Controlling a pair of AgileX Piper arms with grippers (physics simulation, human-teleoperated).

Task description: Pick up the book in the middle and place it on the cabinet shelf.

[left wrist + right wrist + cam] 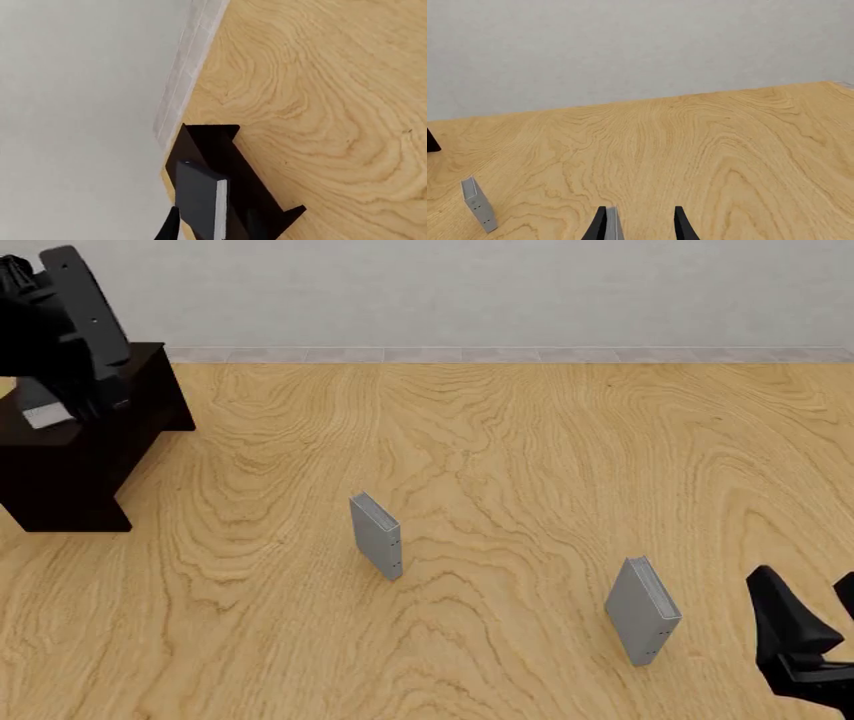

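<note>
Pale wood-grain table (507, 460) fills your front view, with a grey wall (467, 290) behind it. Far left, the cabinet shelf (74, 465) stands as a dark brown, nearly black box, and your left arm (60, 335) hangs over its top. From the left wrist camera you see the book (200, 200) right in front of the lens: a black hardcover with a strip of white page edges along one side, sitting against the cabinet's dark panels (230, 165). Both dark tips of your left gripper (170, 227) show, standing apart, one on each side of the book's page edges. In the front view a small pale patch at the cabinet, below the arm, may be those page edges.

Moving right, a thin grey book (376, 536) stands upright near the table's centre. Further right and nearer you, a second grey book (642, 610) also stands upright. Just beside it, at the lower right corner, your right gripper (807, 625) rests low. The right wrist camera shows its two dark fingers (684, 225) spread apart, holding nothing.
</note>
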